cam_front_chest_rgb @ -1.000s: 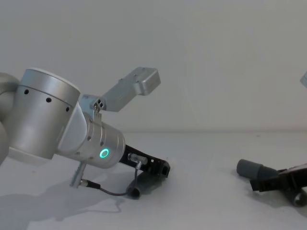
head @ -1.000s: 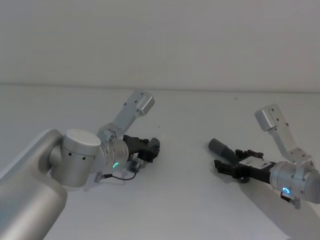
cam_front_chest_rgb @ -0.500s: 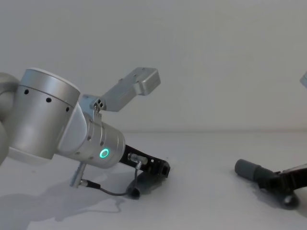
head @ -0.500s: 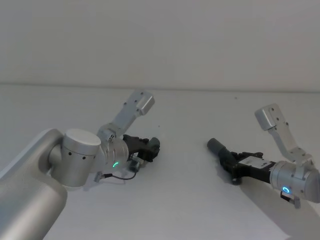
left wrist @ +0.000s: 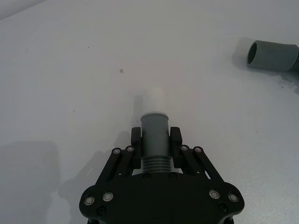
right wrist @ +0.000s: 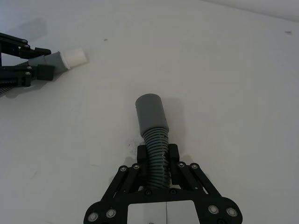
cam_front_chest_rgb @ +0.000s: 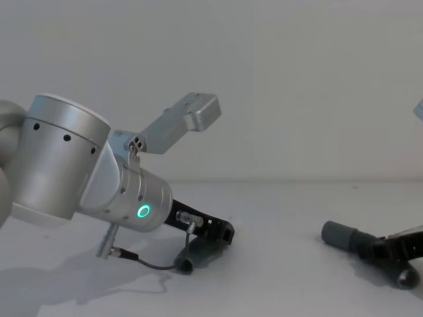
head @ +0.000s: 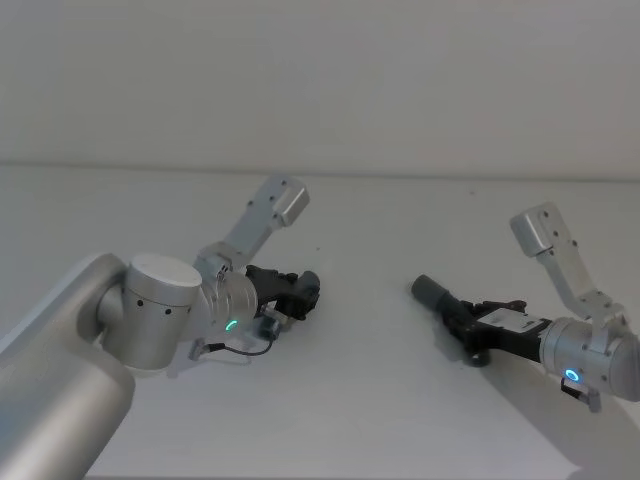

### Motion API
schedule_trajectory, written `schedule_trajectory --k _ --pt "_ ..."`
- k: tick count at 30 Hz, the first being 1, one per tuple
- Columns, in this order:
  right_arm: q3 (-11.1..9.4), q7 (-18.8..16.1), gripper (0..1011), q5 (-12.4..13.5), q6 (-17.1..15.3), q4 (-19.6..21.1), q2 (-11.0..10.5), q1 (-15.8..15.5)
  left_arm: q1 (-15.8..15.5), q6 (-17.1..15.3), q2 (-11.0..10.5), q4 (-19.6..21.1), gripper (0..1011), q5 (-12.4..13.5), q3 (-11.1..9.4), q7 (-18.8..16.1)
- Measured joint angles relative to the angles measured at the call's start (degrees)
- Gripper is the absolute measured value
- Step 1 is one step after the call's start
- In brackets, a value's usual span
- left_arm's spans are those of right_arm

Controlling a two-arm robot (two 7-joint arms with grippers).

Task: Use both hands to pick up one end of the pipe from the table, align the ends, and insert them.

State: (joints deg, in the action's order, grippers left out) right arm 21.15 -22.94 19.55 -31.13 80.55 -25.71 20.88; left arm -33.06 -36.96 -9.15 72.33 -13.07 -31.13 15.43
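1. While alignment is not yet begun, grasp step judged done: left black plastic gripper, fingers pinching dark grey ribbed hose piece.
2. Right black plastic gripper, fingers pinching second ribbed hose piece, low at white worktop.
3. Next: lift both, align whitish tip with grey sleeve, well apart, insert.

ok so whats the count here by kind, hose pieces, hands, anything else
hose pieces: 2 (white-tipped hose piece held in the left hand, grey-sleeve hose piece held in the right hand)
hands: 2
table: 1
total: 5
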Motion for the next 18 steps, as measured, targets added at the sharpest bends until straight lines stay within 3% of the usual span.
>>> schedule_trajectory --k 10,18 --pt "-0.05 0.02 266 0.09 0.08 0.12 -0.01 -0.11 0.01 0.3 -0.08 0.16 347 0.55 -0.05 -0.25" --pt "-1.04 0.79 266 0.79 2.59 2.21 0.05 -2.04 -0.02 2.81 -0.58 1.27 347 2.37 -0.23 -1.64"
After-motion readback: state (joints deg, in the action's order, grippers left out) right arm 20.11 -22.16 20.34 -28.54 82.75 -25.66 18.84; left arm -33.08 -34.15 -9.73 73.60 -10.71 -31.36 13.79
